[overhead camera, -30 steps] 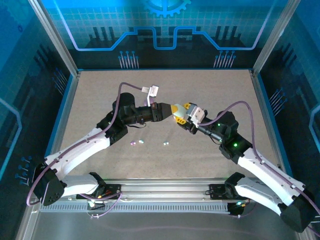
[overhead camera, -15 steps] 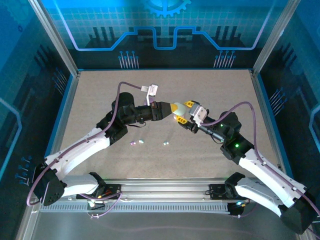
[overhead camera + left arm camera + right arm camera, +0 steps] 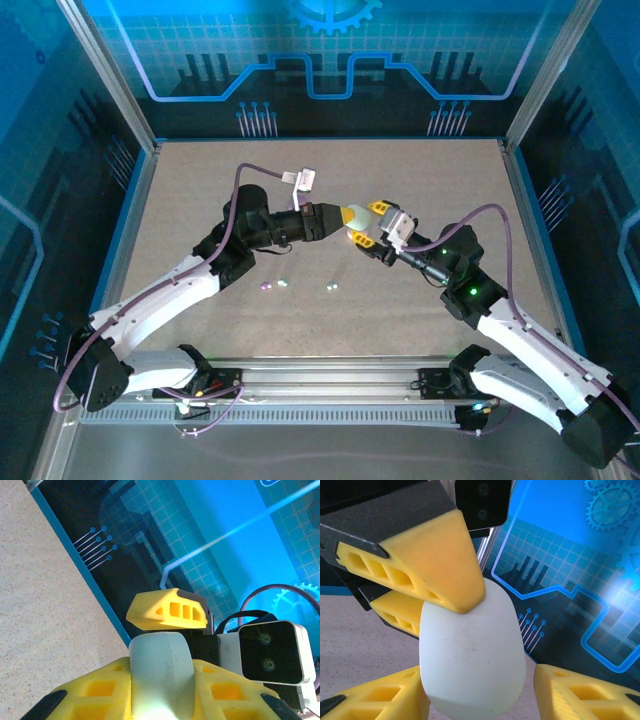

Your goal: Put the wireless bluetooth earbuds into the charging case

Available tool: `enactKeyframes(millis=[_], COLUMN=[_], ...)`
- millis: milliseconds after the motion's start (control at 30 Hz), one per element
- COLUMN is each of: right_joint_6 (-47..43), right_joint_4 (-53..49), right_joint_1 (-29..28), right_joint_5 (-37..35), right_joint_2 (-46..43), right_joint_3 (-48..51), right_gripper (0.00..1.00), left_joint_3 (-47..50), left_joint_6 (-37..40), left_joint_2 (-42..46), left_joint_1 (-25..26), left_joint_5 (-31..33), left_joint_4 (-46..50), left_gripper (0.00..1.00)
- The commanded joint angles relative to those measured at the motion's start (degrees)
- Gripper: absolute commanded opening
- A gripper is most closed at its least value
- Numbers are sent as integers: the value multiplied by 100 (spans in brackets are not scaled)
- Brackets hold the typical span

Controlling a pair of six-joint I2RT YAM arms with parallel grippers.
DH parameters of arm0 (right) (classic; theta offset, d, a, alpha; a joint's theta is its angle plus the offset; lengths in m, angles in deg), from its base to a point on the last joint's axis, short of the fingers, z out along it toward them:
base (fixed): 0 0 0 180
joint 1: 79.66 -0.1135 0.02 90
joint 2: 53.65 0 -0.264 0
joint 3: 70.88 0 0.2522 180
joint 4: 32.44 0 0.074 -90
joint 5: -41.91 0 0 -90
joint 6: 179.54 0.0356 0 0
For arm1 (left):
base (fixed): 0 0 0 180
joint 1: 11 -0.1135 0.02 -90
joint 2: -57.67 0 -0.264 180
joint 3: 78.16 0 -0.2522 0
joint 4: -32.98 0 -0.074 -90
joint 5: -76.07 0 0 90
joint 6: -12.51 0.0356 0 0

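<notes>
Pale case [image 3: 470, 650] clamped in left end effector [image 3: 160, 687], right end effector [image 3: 480, 695] gaping around it.

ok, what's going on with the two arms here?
The left gripper is shut on a pale case, holding it up above the middle of the table. The right gripper is open around the case's other end. A few earbuds lie loose on the table nearer the arm bases, not picked up.

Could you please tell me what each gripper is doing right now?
Left gripper: closed, holding the pale case.
Right gripper: open, jaws on either side of the case.
</notes>
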Motion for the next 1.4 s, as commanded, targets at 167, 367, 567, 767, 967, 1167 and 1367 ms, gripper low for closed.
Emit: enactKeyframes(millis=[167, 367, 567, 767, 967, 1167, 1367], right_joint_6=[26, -18, 16, 129, 694, 1046, 979], right_joint_4=[564, 465, 368, -13, -1108, -1854, -2532], right_joint_1=[67, 68, 67, 86, 366, 669, 818], right_joint_5=[-27, 22, 137, 274, 1089, 2266, 3263], right_joint_2=[-153, -153, -126, -118, 4, 243, 586], right_joint_3=[88, 73, 44, -111, -470, -852, -1370], right_gripper=[58, 52, 46, 38, 35, 34, 33], left_joint_3=[-25, -40, -77, -79, 186, 686, 1519], left_joint_6=[-147, -193, -192, 49, 1075, 2868, 4789], left_joint_2=[-92, -116, -146, -155, 194, 724, 1059], left_joint_1=[-42, -47, -43, -46, -45, -48, -47], left_joint_5=[-70, -68, -105, -142, 136, 241, 57], left_joint_4=[172, 166, 218, 236, 206, 18, -722], left_gripper=[10, 10, 10, 29, 52, 67, 60])
